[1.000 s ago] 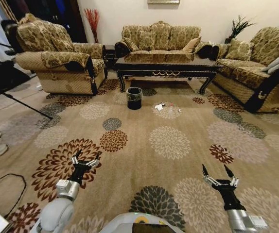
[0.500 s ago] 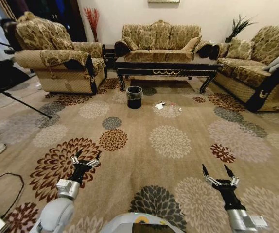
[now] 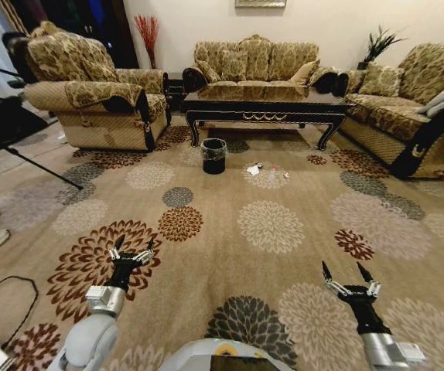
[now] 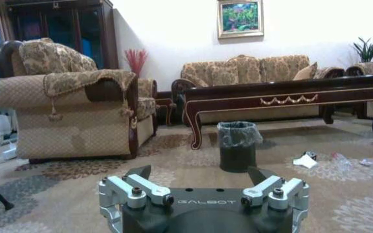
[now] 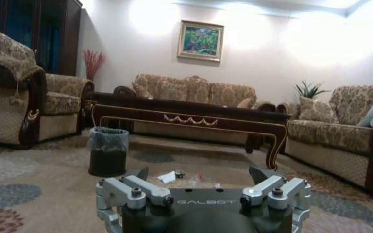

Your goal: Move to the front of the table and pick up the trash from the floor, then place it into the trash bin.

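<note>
Far ahead of your spread, empty fingers lay trash on floor, just right of trash bin, before desk; right gripper slightly nearer than left gripper.

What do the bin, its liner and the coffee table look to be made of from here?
The trash bin looks like dark, matte rigid plastic, though the material is hard to confirm at this range. Its liner bag seems thin clear plastic film, crinkled and folded over the rim. The table looks like dark-brown lacquered wood: glossy reflective top, carved curved legs, gold ornament.
</note>
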Controlling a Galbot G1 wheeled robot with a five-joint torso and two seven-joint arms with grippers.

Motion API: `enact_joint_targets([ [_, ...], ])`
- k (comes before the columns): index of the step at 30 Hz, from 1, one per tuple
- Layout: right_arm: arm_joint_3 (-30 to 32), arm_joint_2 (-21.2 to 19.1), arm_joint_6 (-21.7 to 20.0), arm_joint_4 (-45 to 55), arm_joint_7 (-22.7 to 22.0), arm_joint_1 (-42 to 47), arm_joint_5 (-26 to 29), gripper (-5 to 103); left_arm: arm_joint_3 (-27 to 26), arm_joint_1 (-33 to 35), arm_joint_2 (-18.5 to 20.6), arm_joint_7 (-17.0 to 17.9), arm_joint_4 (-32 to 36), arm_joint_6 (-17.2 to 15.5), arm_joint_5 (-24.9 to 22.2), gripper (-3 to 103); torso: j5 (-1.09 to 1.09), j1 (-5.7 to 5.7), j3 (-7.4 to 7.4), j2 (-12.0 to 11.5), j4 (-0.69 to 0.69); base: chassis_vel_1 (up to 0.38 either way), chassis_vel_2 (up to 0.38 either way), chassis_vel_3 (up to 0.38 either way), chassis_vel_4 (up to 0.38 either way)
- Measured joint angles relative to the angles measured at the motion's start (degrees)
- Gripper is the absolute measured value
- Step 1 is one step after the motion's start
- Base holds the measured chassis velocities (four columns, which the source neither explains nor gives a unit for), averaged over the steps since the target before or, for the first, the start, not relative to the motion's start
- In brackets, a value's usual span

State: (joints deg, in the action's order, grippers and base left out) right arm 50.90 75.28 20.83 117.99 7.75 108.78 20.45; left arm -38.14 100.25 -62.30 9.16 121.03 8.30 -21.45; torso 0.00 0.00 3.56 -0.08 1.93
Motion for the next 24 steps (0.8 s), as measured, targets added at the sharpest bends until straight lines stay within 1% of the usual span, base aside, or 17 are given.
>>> enact_joint_targets([
  [7, 0.01, 0.09, 0.04, 0.01, -0.03, 0.05, -0.18, 100, 0.0, 0.06, 0.0, -0.12, -0.26, 0.19, 0.09, 100, 0.0, 0.0, 0.13, 0.0, 0.0, -0.1, 0.129, 0.117, -0.109],
  [18, -0.05, 0.18, 0.06, 0.04, -0.06, 0.02, -0.28, 100, -0.1, 0.08, 0.09, -0.33, -0.35, 0.19, 0.13, 100, 0.0, 0.0, 0.23, 0.0, -0.01, -0.166, 0.155, 0.15, -0.15],
  [24, -0.08, 0.18, 0.06, 0.04, -0.06, -0.02, -0.34, 100, -0.24, 0.28, 0.07, -0.38, -0.34, 0.22, 0.13, 100, 0.0, 0.0, 0.27, 0.0, 0.01, -0.15, 0.169, 0.152, -0.154],
])
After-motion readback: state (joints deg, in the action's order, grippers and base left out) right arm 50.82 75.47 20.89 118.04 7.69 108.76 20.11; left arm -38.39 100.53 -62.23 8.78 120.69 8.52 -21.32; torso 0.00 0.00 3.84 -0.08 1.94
